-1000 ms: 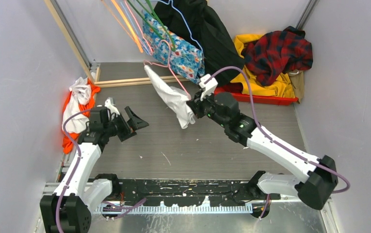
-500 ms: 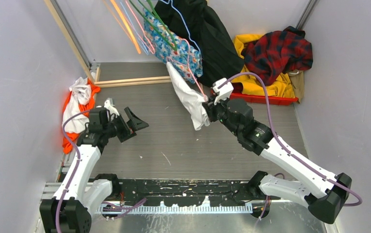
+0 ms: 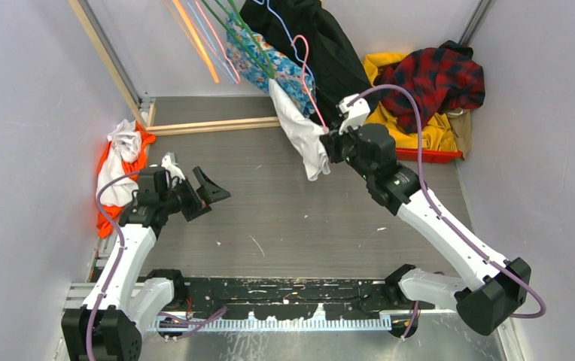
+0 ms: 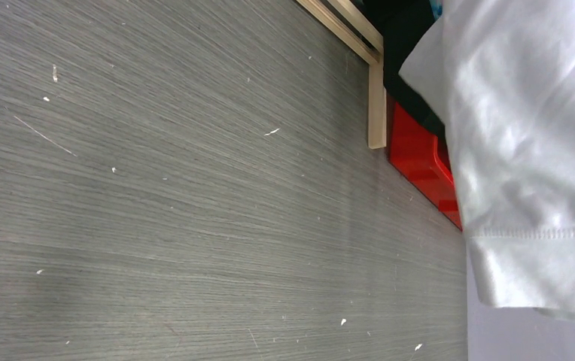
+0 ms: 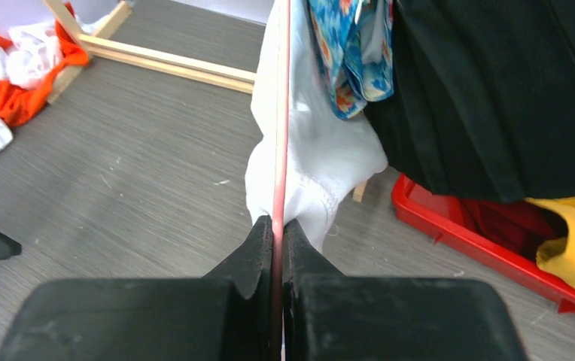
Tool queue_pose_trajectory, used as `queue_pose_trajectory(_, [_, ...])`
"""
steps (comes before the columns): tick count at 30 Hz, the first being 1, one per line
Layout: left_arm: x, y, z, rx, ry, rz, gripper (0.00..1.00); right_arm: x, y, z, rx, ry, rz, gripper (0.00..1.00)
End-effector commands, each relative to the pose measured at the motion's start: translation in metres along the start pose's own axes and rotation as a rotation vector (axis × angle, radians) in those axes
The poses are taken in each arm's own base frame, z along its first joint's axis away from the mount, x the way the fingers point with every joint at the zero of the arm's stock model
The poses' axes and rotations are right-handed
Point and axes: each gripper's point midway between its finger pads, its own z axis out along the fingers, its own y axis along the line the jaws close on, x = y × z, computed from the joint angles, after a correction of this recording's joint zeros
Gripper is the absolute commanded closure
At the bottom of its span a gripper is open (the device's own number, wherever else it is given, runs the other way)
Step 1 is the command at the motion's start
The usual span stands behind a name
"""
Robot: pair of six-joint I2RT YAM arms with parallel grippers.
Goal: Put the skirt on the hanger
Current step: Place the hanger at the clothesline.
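right claw (image 5: 278, 224) outstretched high, clamping pink hanger (image 5: 281, 113)

Top: above, behind bases (image 3: 158, 290), looking down on table (image 3: 284, 218).
Left wrist: low, skimming table.
Right wrist: close, along fingers (image 5: 258, 252).
Shared: white garment (image 3: 303, 139).

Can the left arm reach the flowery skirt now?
Probably not easily: the skirt hangs at the back among hangers, far from the open left gripper, and the white garment partly screens it.

Blue floral skirt (image 5: 345, 60) aloft, just beside thin pink hanger (image 5: 280, 113)
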Motion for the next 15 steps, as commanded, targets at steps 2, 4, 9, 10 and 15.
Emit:
queue_pose_trajectory(2, [-0.012, -0.015, -0.005, 0.042, -0.029, 0.025, 0.0, -0.102, 0.027, -0.009, -0.152, -0.265, 0.055, 0.99])
queue_pose_trajectory(4, [-0.012, -0.014, -0.005, 0.041, -0.03, 0.026, 0.0, -0.111, 0.033, -0.01, -0.186, -0.278, 0.065, 0.99])
queue_pose_trajectory(9, [-0.012, -0.013, -0.003, 0.04, -0.027, 0.023, 0.0, -0.136, 0.037, -0.006, -0.22, -0.323, 0.076, 0.99])
queue_pose_trajectory(10, [-0.012, -0.013, -0.002, 0.039, -0.026, 0.022, 0.0, -0.142, 0.038, -0.005, -0.229, -0.333, 0.077, 0.99])
queue_pose_trajectory(15, [-0.012, -0.013, -0.003, 0.038, -0.027, 0.023, 0.0, -0.173, 0.039, 0.015, -0.254, -0.378, 0.064, 0.99])
